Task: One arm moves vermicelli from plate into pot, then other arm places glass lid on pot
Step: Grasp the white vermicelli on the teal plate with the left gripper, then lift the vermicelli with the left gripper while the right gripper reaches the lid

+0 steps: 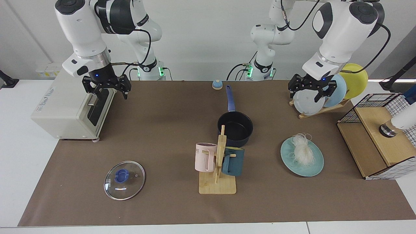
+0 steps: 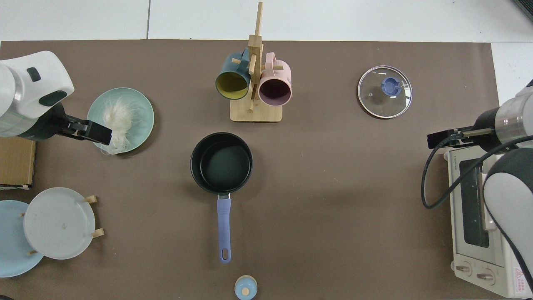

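White wispy vermicelli clump [image 1: 301, 150] loose on round teal plate [image 1: 312, 165] | judged light, soft, snag-prone: pinch centre mass | dark navy saucepan [image 1: 235, 128] empty, well apart | clear glass lid [image 1: 124, 179] flat, blue knob up | left gripper [image 1: 311, 88] spread, empty, raised behind plate | right gripper [image 1: 106, 87] spread, empty, waiting by toaster oven [image 1: 70, 109].

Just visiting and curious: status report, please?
Left gripper open, high by the plate rack; right gripper open over toaster oven. Vermicelli on plate; pot empty.

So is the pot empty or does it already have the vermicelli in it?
Empty. The pot shows only its bare dark interior from above, and the vermicelli lies on the teal plate.
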Controlling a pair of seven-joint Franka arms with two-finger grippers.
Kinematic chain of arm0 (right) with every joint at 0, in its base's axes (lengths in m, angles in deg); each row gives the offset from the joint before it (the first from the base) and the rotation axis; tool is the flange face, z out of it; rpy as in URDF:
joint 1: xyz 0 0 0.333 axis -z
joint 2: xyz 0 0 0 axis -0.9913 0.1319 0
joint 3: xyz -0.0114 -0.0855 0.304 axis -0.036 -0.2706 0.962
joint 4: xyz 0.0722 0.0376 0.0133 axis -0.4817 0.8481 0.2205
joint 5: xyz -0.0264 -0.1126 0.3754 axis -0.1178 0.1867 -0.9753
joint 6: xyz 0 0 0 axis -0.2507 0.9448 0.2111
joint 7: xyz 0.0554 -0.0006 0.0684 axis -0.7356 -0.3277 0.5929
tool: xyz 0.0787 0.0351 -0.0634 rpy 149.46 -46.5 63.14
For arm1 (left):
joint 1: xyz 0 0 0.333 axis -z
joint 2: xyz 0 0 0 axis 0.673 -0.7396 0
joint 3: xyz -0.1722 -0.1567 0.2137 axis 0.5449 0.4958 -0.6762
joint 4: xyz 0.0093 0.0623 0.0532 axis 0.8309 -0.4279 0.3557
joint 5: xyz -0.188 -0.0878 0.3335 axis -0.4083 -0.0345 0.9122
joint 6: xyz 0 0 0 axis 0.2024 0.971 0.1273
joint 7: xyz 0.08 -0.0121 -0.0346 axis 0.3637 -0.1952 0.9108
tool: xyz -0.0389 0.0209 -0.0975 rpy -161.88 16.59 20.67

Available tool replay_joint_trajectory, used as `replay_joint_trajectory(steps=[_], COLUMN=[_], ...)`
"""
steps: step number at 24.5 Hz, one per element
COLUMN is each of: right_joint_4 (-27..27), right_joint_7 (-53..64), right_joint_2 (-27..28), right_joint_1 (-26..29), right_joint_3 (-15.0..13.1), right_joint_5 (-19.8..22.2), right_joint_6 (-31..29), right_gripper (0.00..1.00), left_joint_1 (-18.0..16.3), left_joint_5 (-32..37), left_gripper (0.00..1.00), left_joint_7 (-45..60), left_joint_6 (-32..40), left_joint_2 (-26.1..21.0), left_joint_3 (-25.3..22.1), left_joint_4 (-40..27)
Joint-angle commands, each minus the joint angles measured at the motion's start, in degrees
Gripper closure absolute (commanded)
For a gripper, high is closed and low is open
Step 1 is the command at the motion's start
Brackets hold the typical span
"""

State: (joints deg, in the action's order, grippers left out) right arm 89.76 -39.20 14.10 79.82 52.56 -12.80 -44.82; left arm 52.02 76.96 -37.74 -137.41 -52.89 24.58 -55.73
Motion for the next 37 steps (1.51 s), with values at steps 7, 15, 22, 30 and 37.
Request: replay_joint_trajectory(steps=[7,15,22,30,37], right_joint_4=[-0.62,-0.7,-1.23,-15.18,-31.28], right_joint_7=[1.68,1.77,1.25,1.07,1.07], right_joint_2=[0.16,0.33,1.38,12.35,26.94], right_joint_1=[0.93,1.02,1.37,2.78,2.95], right_joint_3=[0.36,0.36,0.36,-0.34,-0.34], right_joint_5=[-0.09,-0.1,-1.93,-2.39,-0.18], right_joint_6=[1.07,0.02,-0.86,1.68,1.78], right_gripper=[0.01,0.01,0.01,0.01,0.02], left_joint_1=[-0.49,-0.67,-2.69,-3.66,-3.92], left_joint_5=[0.94,0.15,0.06,0.32,0.33], left_gripper=[0.0,0.0,0.0,0.0,0.0], left_joint_7=[0.33,0.51,0.16,-0.02,-0.11], left_joint_6=[-1.05,-1.4,-2.19,-7.99,-14.75], left_joint_2=[0.7,-3.17,-8.17,-13.27,-17.67], left_joint_3=[-0.81,-1.16,-1.16,-0.98,-0.81], left_joint_4=[-1.0,2.96,7.26,7.53,6.57])
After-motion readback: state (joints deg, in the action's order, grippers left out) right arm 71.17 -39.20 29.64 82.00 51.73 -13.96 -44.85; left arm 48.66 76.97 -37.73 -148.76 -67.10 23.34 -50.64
